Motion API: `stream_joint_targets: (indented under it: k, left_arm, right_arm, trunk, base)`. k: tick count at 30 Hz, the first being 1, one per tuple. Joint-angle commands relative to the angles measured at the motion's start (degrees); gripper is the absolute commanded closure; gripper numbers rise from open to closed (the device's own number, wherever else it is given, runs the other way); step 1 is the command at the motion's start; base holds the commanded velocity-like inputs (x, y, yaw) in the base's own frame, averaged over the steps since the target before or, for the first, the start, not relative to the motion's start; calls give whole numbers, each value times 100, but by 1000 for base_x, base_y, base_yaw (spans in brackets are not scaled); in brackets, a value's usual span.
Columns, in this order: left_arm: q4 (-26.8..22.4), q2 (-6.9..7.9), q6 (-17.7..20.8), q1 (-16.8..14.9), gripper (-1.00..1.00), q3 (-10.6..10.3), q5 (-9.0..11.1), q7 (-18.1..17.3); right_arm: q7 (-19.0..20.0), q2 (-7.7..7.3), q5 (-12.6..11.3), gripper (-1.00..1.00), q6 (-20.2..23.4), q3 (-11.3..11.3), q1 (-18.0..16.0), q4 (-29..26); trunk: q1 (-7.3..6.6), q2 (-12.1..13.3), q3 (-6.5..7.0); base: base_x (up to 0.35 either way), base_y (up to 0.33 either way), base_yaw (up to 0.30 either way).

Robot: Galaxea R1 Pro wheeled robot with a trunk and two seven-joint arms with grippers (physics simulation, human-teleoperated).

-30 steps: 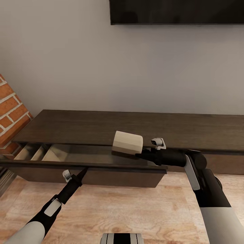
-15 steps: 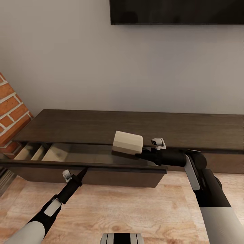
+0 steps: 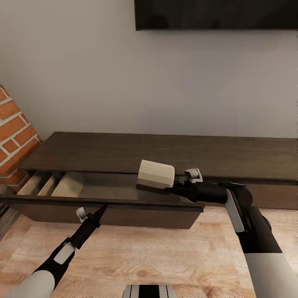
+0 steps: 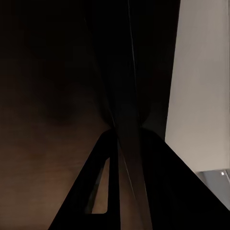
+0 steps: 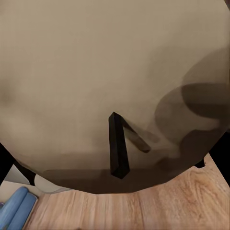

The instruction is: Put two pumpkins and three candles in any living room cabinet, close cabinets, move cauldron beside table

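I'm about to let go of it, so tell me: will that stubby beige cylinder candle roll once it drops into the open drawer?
Probably. The stubby beige cylinder candle lies on its side, so it would likely land on its curved wall and roll. It looks rigid and fairly light. The pale wooden drawer walls should stop it.

1. Cabinet [image 3: 165, 155] runs left to right along the wall [image 3: 124, 82], standing on the floor [image 3: 165, 252].
2. Screen [image 3: 215, 14] hangs on the wall above the cabinet, toward its right half.
3. Brick column [image 3: 14, 132] stands at the cabinet's left end.
4. Drawer [image 3: 103, 192] at the cabinet's left half is pulled out toward the robot; dividers sit at its left end.
5. Candle [image 3: 156, 174] lies tilted on its side over the drawer's right part, gripped by the right pincer [image 3: 170, 190] reaching in from the right.
6. Left pincer [image 3: 101, 211] sits at the drawer's front edge, left of the candle.
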Motion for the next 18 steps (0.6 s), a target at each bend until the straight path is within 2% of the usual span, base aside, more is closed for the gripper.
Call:
stream_joint_targets:
  k: [1,5,18]
  left_arm:
    - [163,-2,33,1,100,-95,-34,-4]
    - [163,-2,28,1,100,-95,-35,-5]
    - [163,-2,23,1,100,-95,-35,-5]
  right_arm:
    - [-1,-4,-27,100,39,6,-3,0]
    - [-1,-4,-28,100,39,7,-3,0]
    - [-1,-4,-28,100,39,8,-3,0]
  trunk:
    - [-2,-1,-5]
    - [-2,-1,-5]
    - [-2,-1,-5]
  base:
    - [-204,0,0]
    - [-164,0,0]
    - [-29,0,0]
